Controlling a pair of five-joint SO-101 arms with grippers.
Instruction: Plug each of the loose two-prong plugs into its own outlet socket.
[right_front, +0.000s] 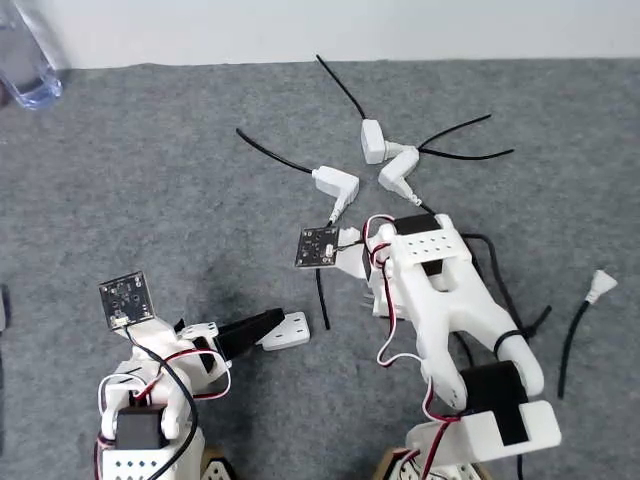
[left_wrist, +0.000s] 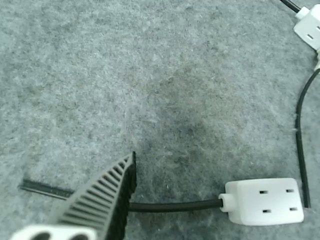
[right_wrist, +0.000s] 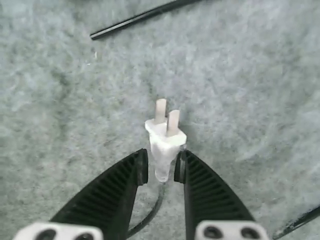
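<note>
A white outlet socket (right_front: 287, 331) lies on the grey carpet, and its block (left_wrist: 263, 201) shows two slot pairs and a black cord. My left gripper (right_front: 262, 327) rests beside it, open, with one black finger (left_wrist: 107, 195) near the cord. My right gripper (right_wrist: 160, 165) is part open around a white two-prong plug (right_wrist: 164, 135), prongs pointing away from the fingers. In the high view this gripper (right_front: 352, 262) sits mid-table. Three white outlet sockets with plugs (right_front: 338, 185) in them lie just beyond it.
Another white plug (right_front: 603, 287) on a black cord lies at the far right. A clear plastic container (right_front: 25, 65) stands at the back left corner. Thin black cords (right_front: 270, 152) trail over the carpet behind the plugs. A white wall edges the back.
</note>
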